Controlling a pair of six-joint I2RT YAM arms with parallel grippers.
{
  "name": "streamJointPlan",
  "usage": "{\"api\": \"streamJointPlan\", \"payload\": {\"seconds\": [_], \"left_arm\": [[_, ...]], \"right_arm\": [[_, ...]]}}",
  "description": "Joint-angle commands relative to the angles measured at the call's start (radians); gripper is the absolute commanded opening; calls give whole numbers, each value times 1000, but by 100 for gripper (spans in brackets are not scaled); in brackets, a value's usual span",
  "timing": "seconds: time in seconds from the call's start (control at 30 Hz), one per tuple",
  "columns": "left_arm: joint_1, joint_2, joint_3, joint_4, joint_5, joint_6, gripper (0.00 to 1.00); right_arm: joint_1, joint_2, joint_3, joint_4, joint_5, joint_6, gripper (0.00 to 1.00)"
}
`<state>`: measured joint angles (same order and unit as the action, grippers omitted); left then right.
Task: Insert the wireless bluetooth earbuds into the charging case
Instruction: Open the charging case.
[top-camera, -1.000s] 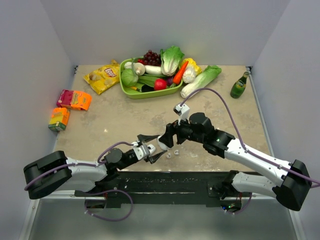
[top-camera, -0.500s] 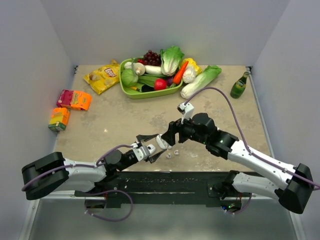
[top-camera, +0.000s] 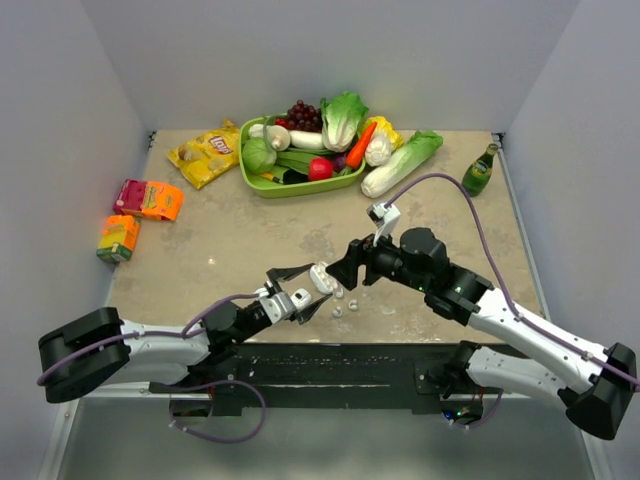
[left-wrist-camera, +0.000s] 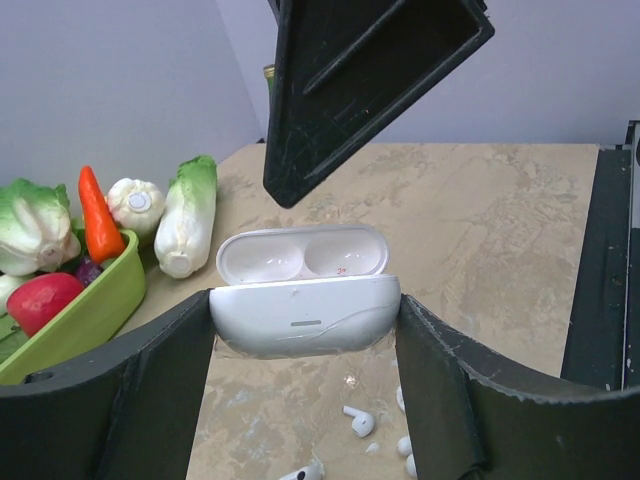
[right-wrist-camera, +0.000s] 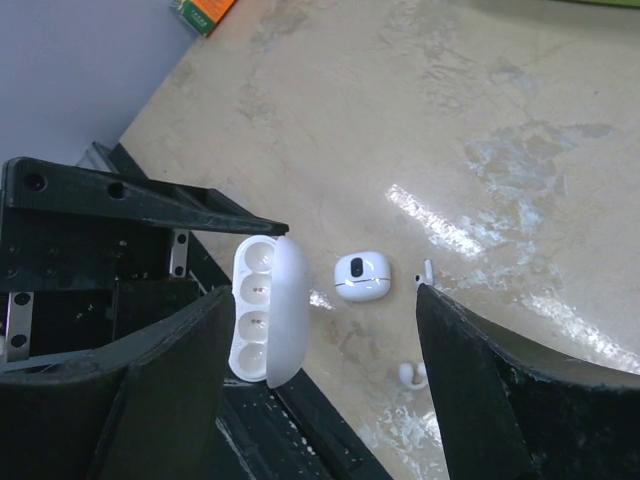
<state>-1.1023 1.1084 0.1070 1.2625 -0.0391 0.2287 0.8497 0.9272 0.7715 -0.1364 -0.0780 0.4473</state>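
My left gripper is shut on the white charging case, one finger at each end, and holds it above the table with the lid open. From the right wrist, the case shows several empty wells. My right gripper is open and hangs just over the case, its left finger beside it; the tip of one of its fingers looms above the lid. Tiny white earbuds lie loose on the table below, also seen as earbuds in the top view. A small closed white case rests among them.
A green tray heaped with vegetables stands at the back, a cabbage and a green bottle to its right. A chip bag and two small boxes lie at the left. The black base rail runs along the near edge.
My left gripper has carried the case slightly up and away from the near edge. The right wrist has shifted a little right, its jaws still spread over the case.
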Motion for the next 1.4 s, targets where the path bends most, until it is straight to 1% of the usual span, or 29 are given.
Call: {"api": "streamJointPlan", "payload": {"seconds": [0.0, 0.13, 0.47, 0.77, 0.9, 1.03, 1.1, 1.27, 1.37], "left_arm": [[-11, -19, 13, 189, -10, 26, 0], [-14, -25, 13, 192, -13, 27, 0], [-21, -36, 0, 212, -16, 35, 0], [-30, -47, -9, 218, -27, 43, 0], [-34, -47, -10, 221, -30, 44, 0], [-36, -41, -9, 222, -33, 44, 0], [-36, -38, -7, 227, -35, 44, 0], [-36, -18, -4, 245, -36, 44, 0], [-36, -12, -4, 255, -42, 44, 0]], "right_arm": [[-1, 22, -6, 78, -103, 33, 74], [-1, 47, -12, 93, -124, 44, 71], [-1, 61, -31, 104, -108, 62, 61], [-37, 42, -51, 130, -138, 83, 57], [-50, 35, -64, 132, -158, 94, 53], [-54, 32, -70, 170, -183, 96, 47], [-54, 33, -67, 178, -195, 94, 46], [-55, 50, -58, 189, -232, 90, 39], [-54, 61, -55, 189, -244, 85, 36]]}}
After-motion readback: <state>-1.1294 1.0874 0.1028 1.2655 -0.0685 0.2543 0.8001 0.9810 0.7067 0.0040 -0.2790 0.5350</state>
